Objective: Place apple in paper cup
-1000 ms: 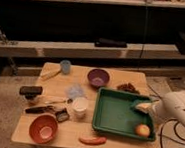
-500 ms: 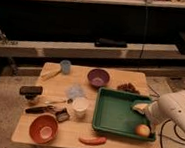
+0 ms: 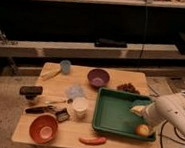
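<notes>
The apple (image 3: 142,129), small, round and yellow-orange with a reddish blush, lies in the front right corner of the green tray (image 3: 116,116). My gripper (image 3: 148,123) is at the end of the white arm (image 3: 174,112), which reaches in from the right. The gripper hangs a little above the apple, not touching it. The paper cup (image 3: 79,107), small and white, stands upright on the wooden table (image 3: 123,142) just left of the tray, about a tray's width from the apple.
On the table are a light blue cup (image 3: 65,66), a pale yellow wedge (image 3: 50,74), a purple bowl (image 3: 98,77), a dark cluster (image 3: 129,86), a black block (image 3: 30,90), utensils (image 3: 46,110), an orange bowl (image 3: 44,128) and a sausage-like item (image 3: 92,140). Shelving stands behind.
My arm has come down and a little left, bringing the gripper closer to the apple. The apple and the cup have not moved.
</notes>
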`<act>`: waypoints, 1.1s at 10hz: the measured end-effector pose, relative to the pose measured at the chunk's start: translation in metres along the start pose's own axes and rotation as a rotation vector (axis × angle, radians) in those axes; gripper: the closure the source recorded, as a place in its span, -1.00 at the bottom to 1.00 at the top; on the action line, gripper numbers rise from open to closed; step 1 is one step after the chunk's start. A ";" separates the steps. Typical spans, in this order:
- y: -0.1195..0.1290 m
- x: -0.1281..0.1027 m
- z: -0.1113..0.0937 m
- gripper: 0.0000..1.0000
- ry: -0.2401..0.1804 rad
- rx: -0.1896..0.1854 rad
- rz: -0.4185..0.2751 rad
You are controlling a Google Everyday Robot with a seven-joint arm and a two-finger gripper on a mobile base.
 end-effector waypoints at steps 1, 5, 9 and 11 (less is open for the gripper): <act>0.000 -0.003 0.002 -0.60 -0.004 -0.008 -0.004; 0.007 -0.007 0.008 -0.60 -0.016 -0.046 -0.010; 0.011 -0.007 0.015 -0.60 -0.022 -0.062 -0.009; 0.014 -0.005 0.021 -0.60 -0.022 -0.070 0.000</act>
